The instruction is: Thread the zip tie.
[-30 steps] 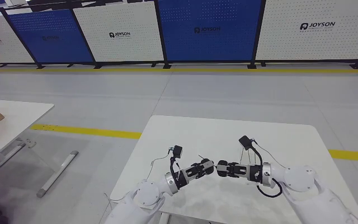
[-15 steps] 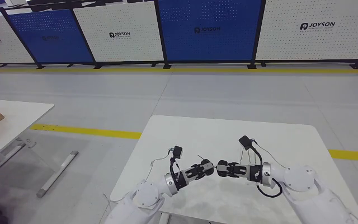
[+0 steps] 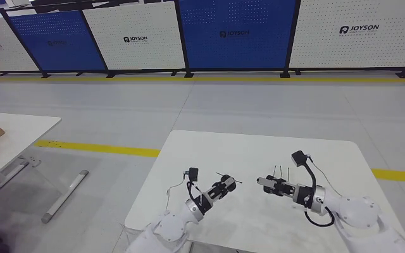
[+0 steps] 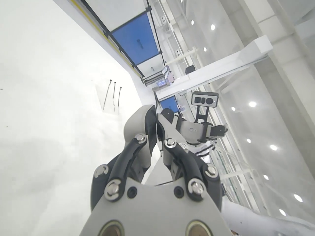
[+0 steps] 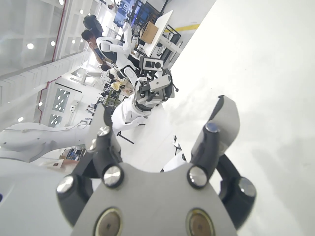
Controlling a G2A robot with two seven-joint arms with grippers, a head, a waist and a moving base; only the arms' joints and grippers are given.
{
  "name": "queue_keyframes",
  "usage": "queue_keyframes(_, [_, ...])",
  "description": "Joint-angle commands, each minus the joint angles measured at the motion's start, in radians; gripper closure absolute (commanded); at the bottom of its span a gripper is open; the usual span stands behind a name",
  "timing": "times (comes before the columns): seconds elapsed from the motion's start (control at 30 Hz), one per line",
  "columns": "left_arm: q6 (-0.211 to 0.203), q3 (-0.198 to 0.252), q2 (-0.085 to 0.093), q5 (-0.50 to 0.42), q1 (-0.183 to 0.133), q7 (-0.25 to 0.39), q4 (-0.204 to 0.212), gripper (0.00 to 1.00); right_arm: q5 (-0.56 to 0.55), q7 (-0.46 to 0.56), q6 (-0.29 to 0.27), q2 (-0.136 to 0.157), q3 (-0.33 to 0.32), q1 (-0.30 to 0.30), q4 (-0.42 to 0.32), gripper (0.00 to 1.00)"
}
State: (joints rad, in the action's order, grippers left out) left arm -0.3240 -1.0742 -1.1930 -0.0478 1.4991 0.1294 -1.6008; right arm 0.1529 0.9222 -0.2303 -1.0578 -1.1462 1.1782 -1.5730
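My left gripper (image 3: pixel 226 186) is shut on a thin black zip tie (image 3: pixel 228 179), held above the white table (image 3: pixel 253 148) left of its middle. In the left wrist view the closed fingers (image 4: pixel 147 124) pinch the zip tie (image 4: pixel 154 98), of which a short end sticks out past the tips. My right gripper (image 3: pixel 262 182) hovers to the right, a gap away from the left one, and is open with nothing between its fingers (image 5: pixel 227 114). In the right wrist view the left gripper (image 5: pixel 157 87) is seen farther off with the zip tie (image 5: pixel 175 87) in it.
Three spare black zip ties (image 3: pixel 280 171) lie side by side on the table just behind the right gripper, also seen in the left wrist view as zip ties (image 4: pixel 113 97). Another white table (image 3: pixel 19 136) stands at the far left.
The two grippers were close together at the table's middle. They have drawn apart: the right arm pulled back to the right, the left shifted slightly left with the zip tie.
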Motion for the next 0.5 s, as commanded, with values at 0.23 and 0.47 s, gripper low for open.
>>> queue_keyframes(0.23, [-0.003,0.015,-0.005,0.035,0.001,-0.064,0.001,1.0,0.001,-0.002,0.001,0.0,-0.003,0.003,-0.002,0.0])
queue_keyframes(0.47, [0.028,0.006,-0.013,0.0,-0.009,-0.163,0.014,1.0,0.001,-0.002,0.001,0.0,-0.003,0.003,-0.002,0.0])
